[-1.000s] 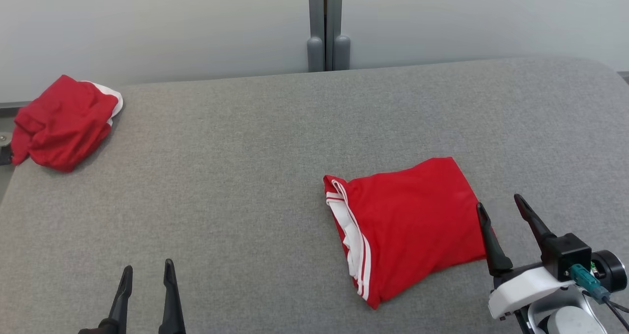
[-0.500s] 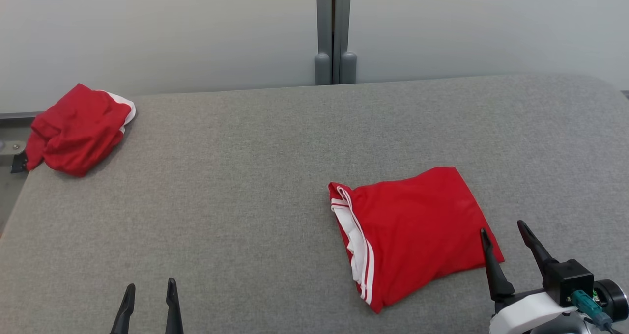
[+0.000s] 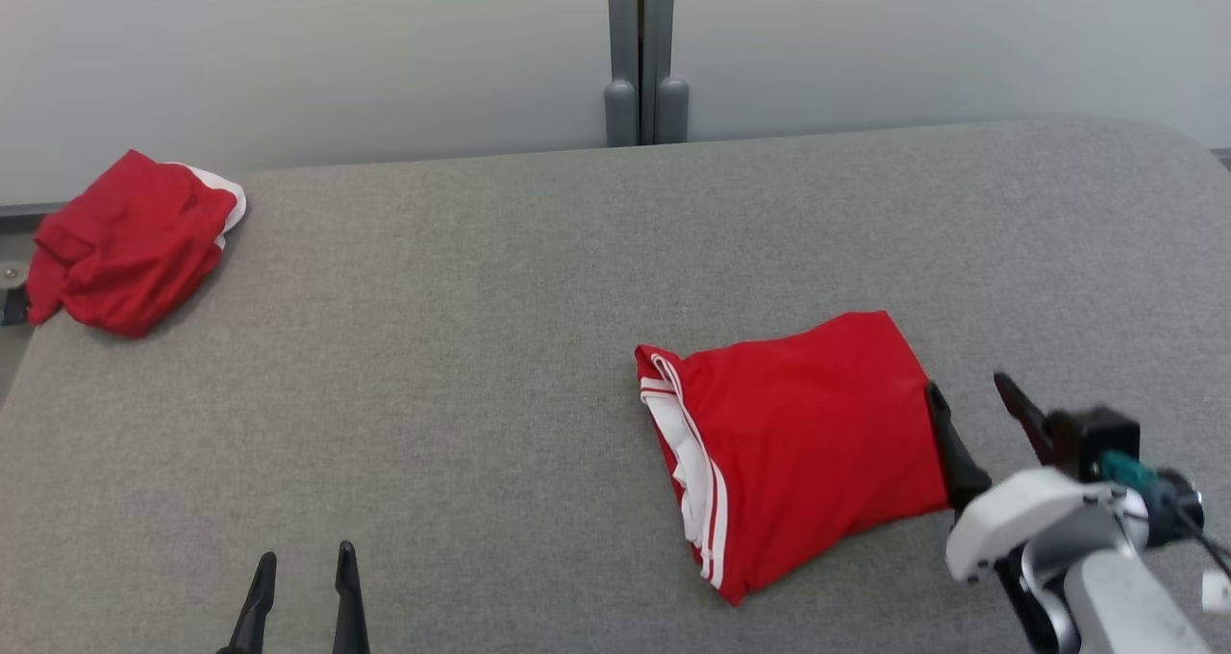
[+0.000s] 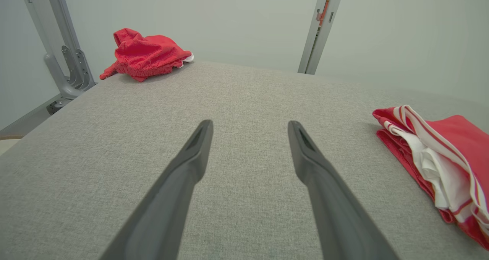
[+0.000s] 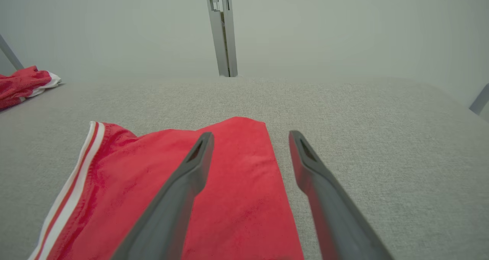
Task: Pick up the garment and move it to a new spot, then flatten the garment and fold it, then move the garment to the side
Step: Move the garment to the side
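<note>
A folded red garment [image 3: 803,442] with white stripes along its left edge lies on the grey table, right of centre; it also shows as the garment [image 5: 191,199] and the garment [image 4: 443,168]. My right gripper [image 3: 967,389] stands open at the garment's right edge, one finger over the red cloth, the other over bare table, nothing held. In its own view the right gripper [image 5: 250,137] straddles that edge. My left gripper [image 3: 303,560] is open at the near left, and the left gripper [image 4: 250,126] hovers over bare table.
A second, crumpled red garment [image 3: 125,240] sits at the table's far left corner, also seen as the crumpled garment [image 4: 147,55]. The grey table [image 3: 481,327] has a rounded far right corner. A grey post [image 3: 640,53] stands behind against a pale wall.
The right gripper has moved forward along the garment's right edge and its wrist has turned. The left gripper has hardly moved. The head camera shifted a little.
</note>
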Tool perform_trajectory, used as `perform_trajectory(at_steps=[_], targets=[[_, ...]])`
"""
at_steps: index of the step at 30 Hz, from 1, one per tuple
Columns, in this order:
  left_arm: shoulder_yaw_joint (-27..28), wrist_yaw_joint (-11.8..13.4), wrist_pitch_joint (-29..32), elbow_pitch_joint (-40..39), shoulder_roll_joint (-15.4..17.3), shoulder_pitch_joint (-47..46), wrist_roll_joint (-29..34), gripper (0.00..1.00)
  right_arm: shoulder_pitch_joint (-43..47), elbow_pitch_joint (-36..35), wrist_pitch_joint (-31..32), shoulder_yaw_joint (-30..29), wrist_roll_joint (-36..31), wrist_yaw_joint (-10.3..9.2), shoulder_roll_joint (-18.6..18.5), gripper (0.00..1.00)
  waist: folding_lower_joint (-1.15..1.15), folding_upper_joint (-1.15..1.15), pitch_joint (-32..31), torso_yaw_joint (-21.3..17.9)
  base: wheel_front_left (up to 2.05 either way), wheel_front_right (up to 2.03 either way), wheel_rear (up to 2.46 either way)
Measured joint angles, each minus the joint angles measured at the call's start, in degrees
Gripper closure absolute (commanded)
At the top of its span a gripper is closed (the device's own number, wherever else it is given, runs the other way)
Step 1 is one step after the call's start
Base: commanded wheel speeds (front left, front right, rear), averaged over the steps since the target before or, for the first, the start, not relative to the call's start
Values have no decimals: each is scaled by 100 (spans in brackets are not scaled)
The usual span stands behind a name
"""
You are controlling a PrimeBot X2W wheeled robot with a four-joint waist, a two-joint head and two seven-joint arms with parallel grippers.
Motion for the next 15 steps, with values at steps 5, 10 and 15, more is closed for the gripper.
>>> perform_trajectory(at_steps=[5, 10, 15], targets=[[-70, -77, 0, 24, -1, -265, 44, 0, -1172, 134, 1651, 225, 369, 0, -528, 0, 0, 0, 298, 1, 0, 0, 0], [-136, -159, 0, 81, -1, -599, 100, 0, -1768, 630, 2875, 296, 563, 0, -714, 0, 0, 0, 649, 65, 0, 0, 0], [-215, -208, 0, 143, -1, -853, 110, 0, -1987, 1322, 3201, 281, 530, -1, -805, 0, 0, 0, 945, 252, 0, 0, 0]])
